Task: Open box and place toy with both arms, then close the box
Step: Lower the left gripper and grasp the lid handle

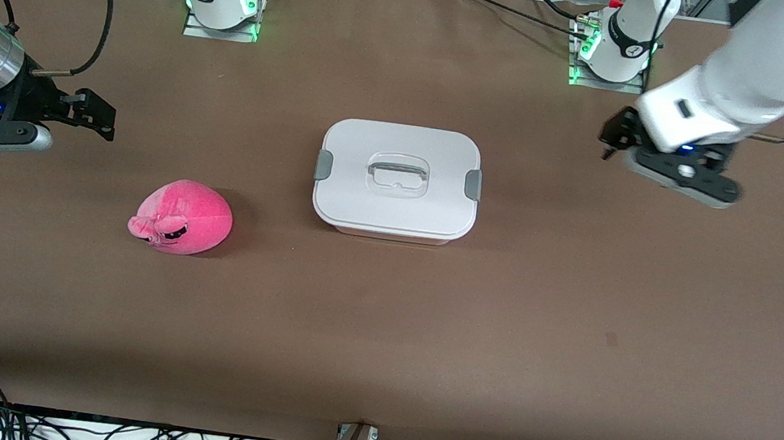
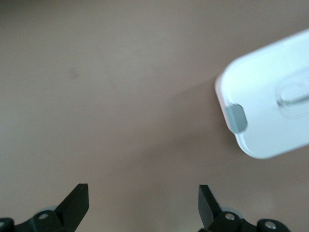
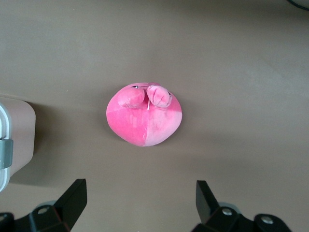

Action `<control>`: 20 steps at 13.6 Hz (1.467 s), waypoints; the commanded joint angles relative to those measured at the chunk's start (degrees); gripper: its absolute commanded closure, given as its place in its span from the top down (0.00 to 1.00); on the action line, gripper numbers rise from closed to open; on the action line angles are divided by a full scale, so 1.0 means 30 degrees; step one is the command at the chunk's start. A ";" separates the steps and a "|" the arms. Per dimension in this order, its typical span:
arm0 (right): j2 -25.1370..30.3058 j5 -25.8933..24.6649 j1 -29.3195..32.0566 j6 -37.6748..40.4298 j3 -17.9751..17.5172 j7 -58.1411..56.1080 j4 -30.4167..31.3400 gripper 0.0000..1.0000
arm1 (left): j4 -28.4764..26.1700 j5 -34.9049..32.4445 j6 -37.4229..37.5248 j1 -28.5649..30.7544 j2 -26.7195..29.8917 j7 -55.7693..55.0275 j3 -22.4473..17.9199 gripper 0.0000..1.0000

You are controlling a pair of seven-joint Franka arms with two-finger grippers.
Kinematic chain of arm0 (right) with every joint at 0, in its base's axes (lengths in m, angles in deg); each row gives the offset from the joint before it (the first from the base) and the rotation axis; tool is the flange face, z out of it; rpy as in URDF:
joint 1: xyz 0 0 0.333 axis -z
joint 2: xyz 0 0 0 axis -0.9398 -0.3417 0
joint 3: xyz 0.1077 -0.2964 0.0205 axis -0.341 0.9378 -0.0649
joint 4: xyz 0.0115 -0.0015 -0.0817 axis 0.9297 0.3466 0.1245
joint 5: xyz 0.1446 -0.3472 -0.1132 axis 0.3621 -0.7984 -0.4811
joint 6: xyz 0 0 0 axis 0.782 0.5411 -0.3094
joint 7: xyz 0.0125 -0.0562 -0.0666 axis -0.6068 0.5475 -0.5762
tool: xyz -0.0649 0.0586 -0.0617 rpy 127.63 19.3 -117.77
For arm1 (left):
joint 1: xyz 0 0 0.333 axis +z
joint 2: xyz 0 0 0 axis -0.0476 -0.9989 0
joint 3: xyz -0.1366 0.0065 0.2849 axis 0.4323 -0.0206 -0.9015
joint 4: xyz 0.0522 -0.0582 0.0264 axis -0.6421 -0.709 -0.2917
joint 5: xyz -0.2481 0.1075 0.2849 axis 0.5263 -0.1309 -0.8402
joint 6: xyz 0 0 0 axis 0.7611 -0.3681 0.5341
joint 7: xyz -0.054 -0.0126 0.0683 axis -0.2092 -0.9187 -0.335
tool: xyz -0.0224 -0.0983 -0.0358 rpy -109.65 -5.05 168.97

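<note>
The left gripper (image 1: 671, 167) hangs wide open and empty over bare table toward its own end; the right gripper (image 1: 42, 117) likewise, near the toy (image 1: 183, 218). The closed box (image 1: 397, 181) sits mid-table. The left should approach the handle on the lid while the right stays where it is.

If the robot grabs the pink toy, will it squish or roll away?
The toy looks like soft plush, so it would probably squish and give under a gripper rather than slip. Its rounded body might rock or roll a little if nudged. It looks small beside the box, so it is likely light.
</note>
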 commanded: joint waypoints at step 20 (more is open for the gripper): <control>0.0221 0.0095 -0.0030 0.0012 -0.0050 0.0066 0.0123 1.00 | -0.5783 0.0237 -1.6213 -0.5973 -0.4539 0.6589 0.2246 1.00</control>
